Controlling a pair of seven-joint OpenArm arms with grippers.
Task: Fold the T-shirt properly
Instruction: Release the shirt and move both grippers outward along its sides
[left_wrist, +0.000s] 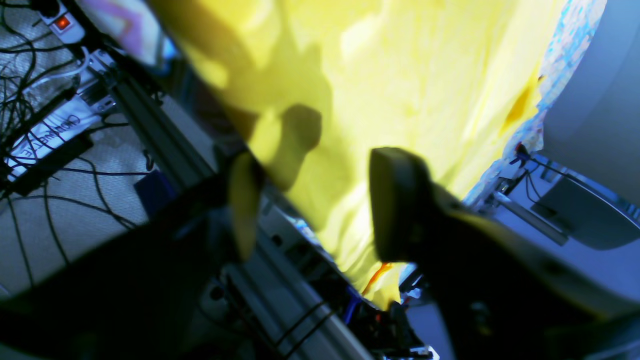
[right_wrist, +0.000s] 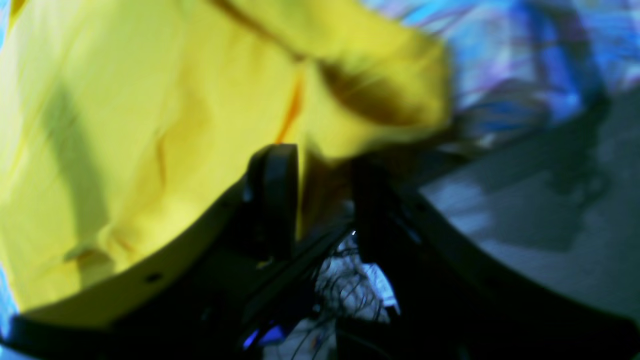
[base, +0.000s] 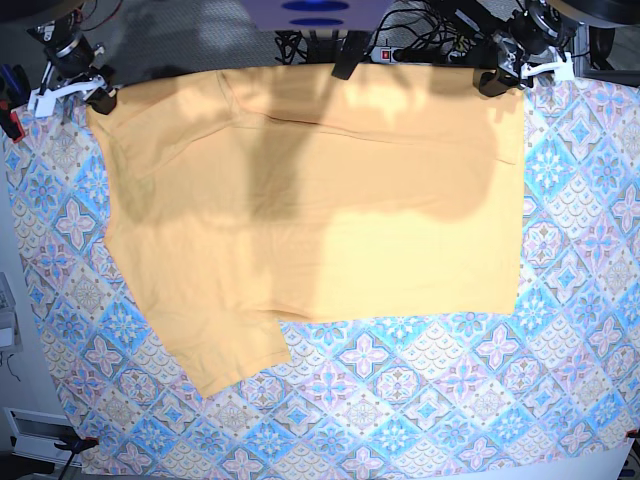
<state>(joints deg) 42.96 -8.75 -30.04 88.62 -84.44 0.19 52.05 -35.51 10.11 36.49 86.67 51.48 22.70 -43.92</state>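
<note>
Black pincer (left_wrist: 320, 200) fingers, white clips beside wrists.

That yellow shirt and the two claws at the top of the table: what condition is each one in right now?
T-shirt: lying flat on the tablecloth, folded over once, one sleeve sticking out at the lower left.
Left gripper: open, at the shirt's edge by the table's far side, holding nothing.
Right gripper: open, at the shirt's other far corner; cloth lies between its fingers, not pinched.
Tablecloth: spread flat over the table.
</note>
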